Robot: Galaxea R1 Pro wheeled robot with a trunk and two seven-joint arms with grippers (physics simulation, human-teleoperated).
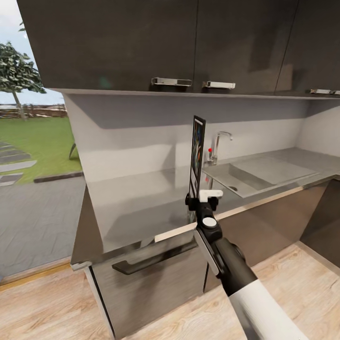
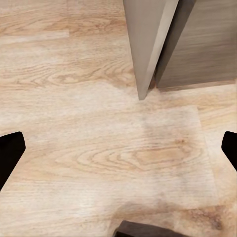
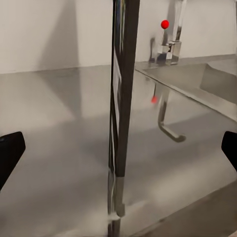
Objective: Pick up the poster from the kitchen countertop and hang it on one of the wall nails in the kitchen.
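The right gripper [image 1: 204, 202] is reaching over the countertop [image 1: 141, 203], its fingers spread wide either side of the upright poster [image 1: 197, 156]. The left gripper [image 2: 118, 148] is hanging spread above the wooden floor [image 2: 74, 123].

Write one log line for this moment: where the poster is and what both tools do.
poster: upright, edge-on, on kitchen countertop | right tool: at poster, open, no grasp | left tool: open, over wood floor

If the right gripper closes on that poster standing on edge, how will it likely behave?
The poster stands upright on its thin edge on the kitchen countertop, so a sideways nudge would probably tip it. Its straight frame suggests stiffness, not floppiness. The right gripper is open around it; the glossy metal worktop may let its base slide.
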